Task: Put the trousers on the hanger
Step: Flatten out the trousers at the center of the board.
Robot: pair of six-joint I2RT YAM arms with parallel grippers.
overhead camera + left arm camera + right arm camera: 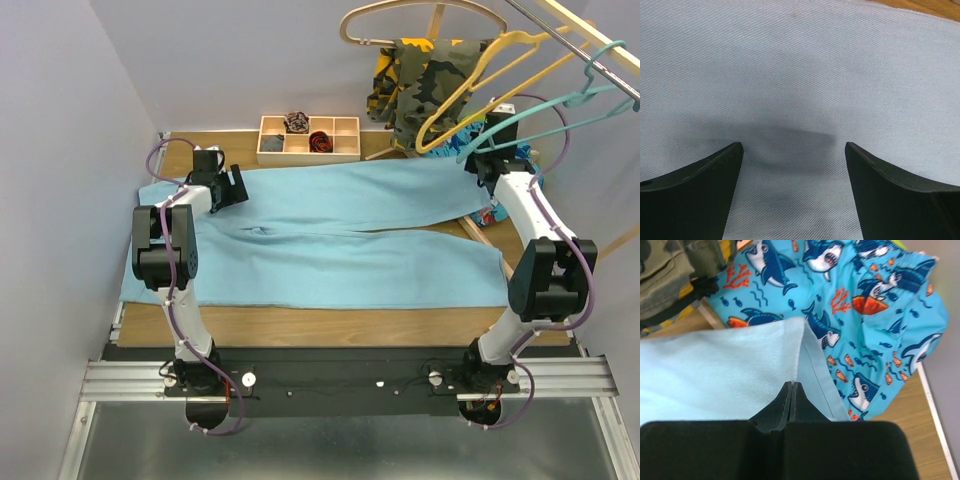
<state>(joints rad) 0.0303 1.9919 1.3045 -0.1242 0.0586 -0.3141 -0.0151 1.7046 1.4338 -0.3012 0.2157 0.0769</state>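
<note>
The left gripper (794, 145) is held wide open, jaws spread to either side; the right gripper (791, 386) is clamped shut, jaws touching.
</note>
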